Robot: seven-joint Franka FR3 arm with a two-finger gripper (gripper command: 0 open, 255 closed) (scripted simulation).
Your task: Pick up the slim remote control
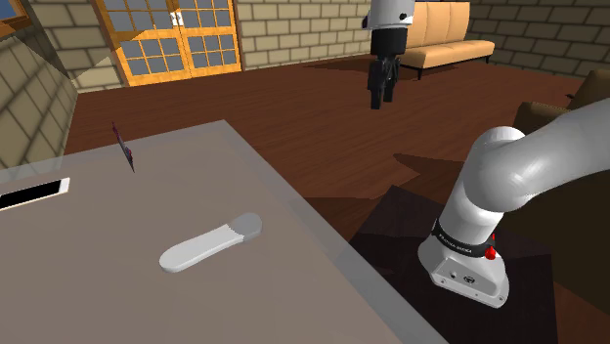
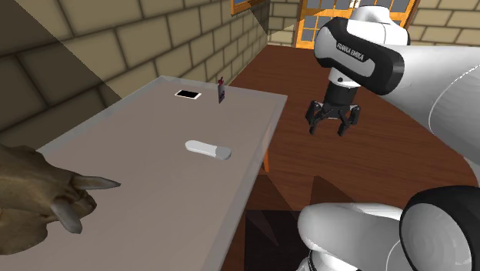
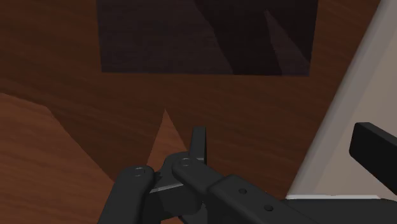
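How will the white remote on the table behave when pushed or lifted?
The remote looks rigid, so it probably will not bend. Lying flat and long on the table, it should slide rather than roll. Its smooth rounded ends may slip.

White remote (image 1: 210, 243): one
Phone (image 1: 32, 193): one
Small upright purple object (image 1: 123, 147): one
Grey table (image 1: 117, 303): one
Sofa (image 1: 445, 47): one

We see the slim remote control (image 1: 210, 242) as a pale grey-white, elongated bar with rounded ends, one end a shade darker grey. It lies flat and untouched around the middle of the grey tabletop (image 1: 244, 161). Its darker end points toward the tabletop's edge on the shoulder view's right.
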